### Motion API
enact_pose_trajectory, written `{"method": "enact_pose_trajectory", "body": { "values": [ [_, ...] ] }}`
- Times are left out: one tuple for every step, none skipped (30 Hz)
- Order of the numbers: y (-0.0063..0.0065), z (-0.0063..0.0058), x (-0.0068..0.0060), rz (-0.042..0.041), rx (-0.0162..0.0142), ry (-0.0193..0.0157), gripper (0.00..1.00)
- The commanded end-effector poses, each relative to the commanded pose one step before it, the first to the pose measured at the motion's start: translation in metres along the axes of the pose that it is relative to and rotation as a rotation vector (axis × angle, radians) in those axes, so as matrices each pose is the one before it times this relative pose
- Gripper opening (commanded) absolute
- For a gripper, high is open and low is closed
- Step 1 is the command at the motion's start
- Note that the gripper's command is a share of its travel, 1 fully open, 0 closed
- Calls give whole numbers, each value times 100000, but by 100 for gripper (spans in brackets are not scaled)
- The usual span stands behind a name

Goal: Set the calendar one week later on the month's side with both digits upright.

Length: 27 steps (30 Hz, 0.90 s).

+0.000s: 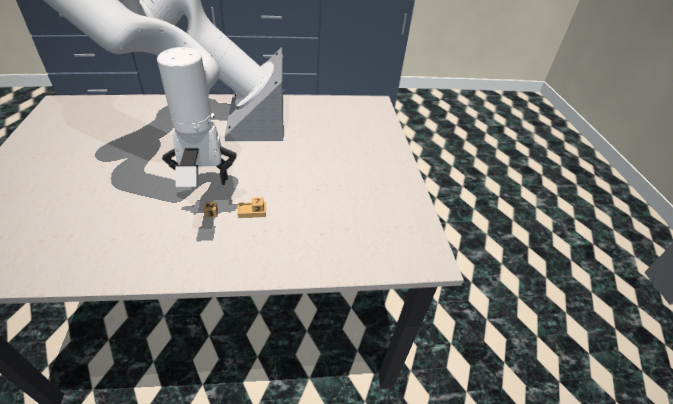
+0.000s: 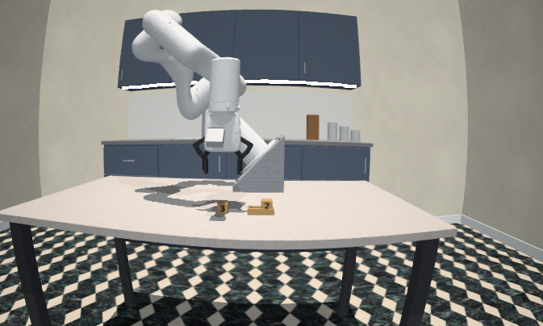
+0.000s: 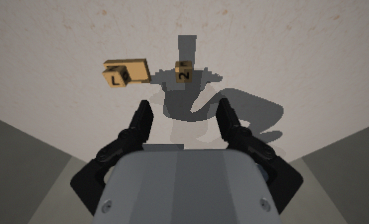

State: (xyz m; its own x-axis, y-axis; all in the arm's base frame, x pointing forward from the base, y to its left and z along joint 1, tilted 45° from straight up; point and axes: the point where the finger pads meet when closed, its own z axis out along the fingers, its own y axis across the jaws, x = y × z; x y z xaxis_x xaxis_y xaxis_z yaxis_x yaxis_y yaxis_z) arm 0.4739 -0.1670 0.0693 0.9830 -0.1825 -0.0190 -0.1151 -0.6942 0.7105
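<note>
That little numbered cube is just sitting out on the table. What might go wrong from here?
1. The loose cube stands outside the tray, beside it; a skewed regrasp by the open pincer might tip it.
2. The tray already holds one cube; squeezing the second in beside it could nudge the tray or that cube.
</note>
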Motion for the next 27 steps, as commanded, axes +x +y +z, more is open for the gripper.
{"method": "enact_pose_trajectory", "body": {
  "values": [
    [-2, -82, 68, 59, 34, 148, 100],
    [0, 0, 0, 0, 0, 0, 100],
    [0, 0, 0, 0, 0, 0, 100],
    [0, 0, 0, 0, 0, 0, 100],
    [0, 0, 0, 0, 0, 0, 100],
    [0, 0, 0, 0, 0, 0, 100],
    [0, 0, 0, 0, 0, 0, 100],
    [0, 0, 0, 0, 0, 0, 100],
    [0, 0, 0, 0, 0, 0, 100],
    [0, 0, 0, 0, 0, 0, 100],
    [0, 0, 0, 0, 0, 0, 100],
    [0, 0, 0, 0, 0, 0, 100],
    [0, 0, 0, 0, 0, 0, 100],
    [0, 0, 0, 35, 0, 0, 100],
    [0, 2, 0, 232, 0, 0, 100],
    [0, 4, 0, 595, 0, 0, 100],
    [0, 8, 0, 1089, 0, 0, 100],
    [1, 12, 0, 1684, 0, -1, 100],
    [1, 17, 0, 2351, 0, -1, 100],
    [1, 22, 1, 3063, 0, -1, 100],
    [1, 28, 1, 3796, 0, -1, 100],
    [2, 33, 1, 4526, 0, -1, 100],
    [2, 38, 1, 5235, 0, -2, 100],
    [0, 0, 0, 0, 0, 0, 100],
    [0, 0, 0, 0, 0, 0, 100],
    [2, 43, 1, 5903, 0, -2, 100],
    [2, 38, 1, 5191, 0, -2, 100]
  ]
}}
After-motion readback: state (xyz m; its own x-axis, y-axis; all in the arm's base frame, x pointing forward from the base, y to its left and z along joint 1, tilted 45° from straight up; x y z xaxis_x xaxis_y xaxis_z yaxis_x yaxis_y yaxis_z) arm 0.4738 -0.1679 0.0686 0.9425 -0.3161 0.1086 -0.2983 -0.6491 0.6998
